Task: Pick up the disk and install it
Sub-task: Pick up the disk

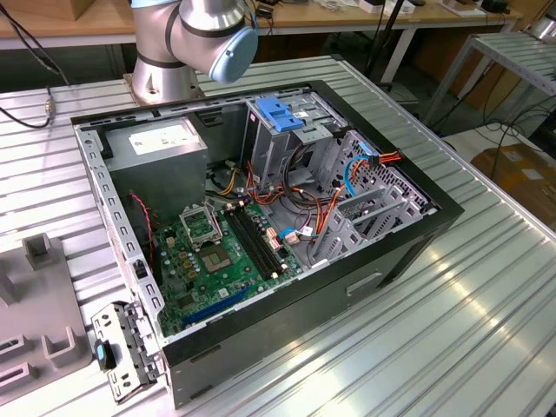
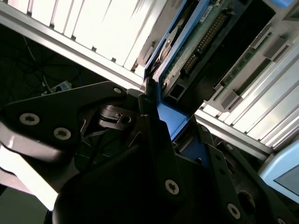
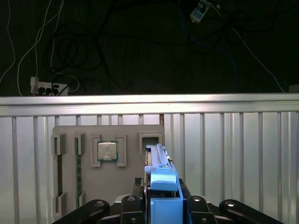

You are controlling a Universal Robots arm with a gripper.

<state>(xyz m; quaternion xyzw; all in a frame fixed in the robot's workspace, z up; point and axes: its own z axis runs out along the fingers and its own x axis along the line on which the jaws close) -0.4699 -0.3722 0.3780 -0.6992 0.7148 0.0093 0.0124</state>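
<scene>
Broadly, the ribbed counter [image 1: 486, 287] carries the open case [image 1: 287, 323] in the middle of the exterior view, with a grey tray [image 1: 39, 300] at the exterior view's left. In the first wrist view the gripper [image 3: 164, 204] has its jaws clamped on the disk [image 3: 158, 156] by its blue carrier [image 3: 163, 182]. The disk hangs in the air above the tray, clear of the slot. A good pick-up likely wants a centred grip and a straight pull, without twisting the carrier.
</scene>
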